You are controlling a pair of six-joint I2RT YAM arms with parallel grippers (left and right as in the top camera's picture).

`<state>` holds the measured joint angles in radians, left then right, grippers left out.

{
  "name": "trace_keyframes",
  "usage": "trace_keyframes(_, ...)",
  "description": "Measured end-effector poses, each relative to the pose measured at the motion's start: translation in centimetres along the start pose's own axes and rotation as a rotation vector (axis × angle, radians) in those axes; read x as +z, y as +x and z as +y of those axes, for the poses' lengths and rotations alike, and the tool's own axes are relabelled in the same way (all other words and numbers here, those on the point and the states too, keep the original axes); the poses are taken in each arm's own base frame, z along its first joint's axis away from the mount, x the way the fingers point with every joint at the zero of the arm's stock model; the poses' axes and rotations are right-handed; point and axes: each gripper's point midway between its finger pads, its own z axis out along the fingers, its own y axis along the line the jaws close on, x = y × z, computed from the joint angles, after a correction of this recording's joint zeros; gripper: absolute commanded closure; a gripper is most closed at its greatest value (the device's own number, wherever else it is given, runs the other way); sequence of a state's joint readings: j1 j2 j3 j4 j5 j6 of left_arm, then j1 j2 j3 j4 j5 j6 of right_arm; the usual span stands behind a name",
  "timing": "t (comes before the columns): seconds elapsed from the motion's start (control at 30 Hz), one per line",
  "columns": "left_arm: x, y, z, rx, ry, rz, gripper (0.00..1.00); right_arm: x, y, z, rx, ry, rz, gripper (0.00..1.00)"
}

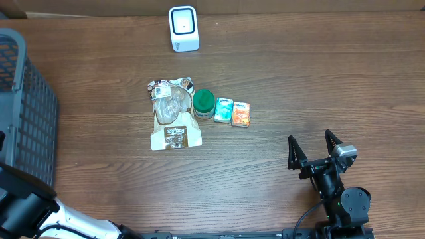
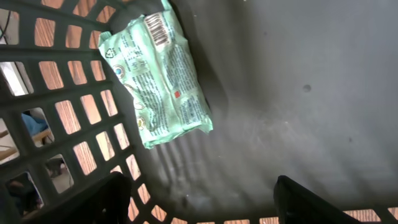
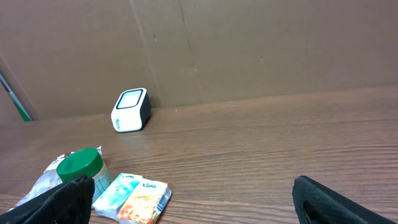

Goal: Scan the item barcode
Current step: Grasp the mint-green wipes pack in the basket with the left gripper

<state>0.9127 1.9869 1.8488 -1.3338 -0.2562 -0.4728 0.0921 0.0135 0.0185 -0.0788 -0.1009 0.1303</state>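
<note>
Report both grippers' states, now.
Left gripper: open, empty, over the basket.
Right gripper: open, empty.

The green packet in the basket bore a barcode and a recycling triangle, but its small print was unreadable. Lettering on the brown bag was blurred.

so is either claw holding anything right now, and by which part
Nothing is held. The left claw is open, clear of the green packet in the basket; the right claw is open too.
</note>
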Motion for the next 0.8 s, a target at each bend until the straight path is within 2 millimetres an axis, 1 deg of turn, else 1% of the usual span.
trace_keyframes(0.13,0.3,-0.1,0.2,-0.006,-0.004,0.0,0.23,0.0,0.0,0.0,0.0,0.0,0.0,0.0)
trace_keyframes(0.3,1.0,0.3,0.6,-0.008,-0.016,0.017,0.23,0.0,0.0,0.0,0.001,0.0,0.0,0.0)
trace_keyframes(0.8,1.1,0.1,1.0,-0.014,-0.028,0.012,0.23,0.0,0.0,0.0,0.0,-0.001,0.0,0.0)
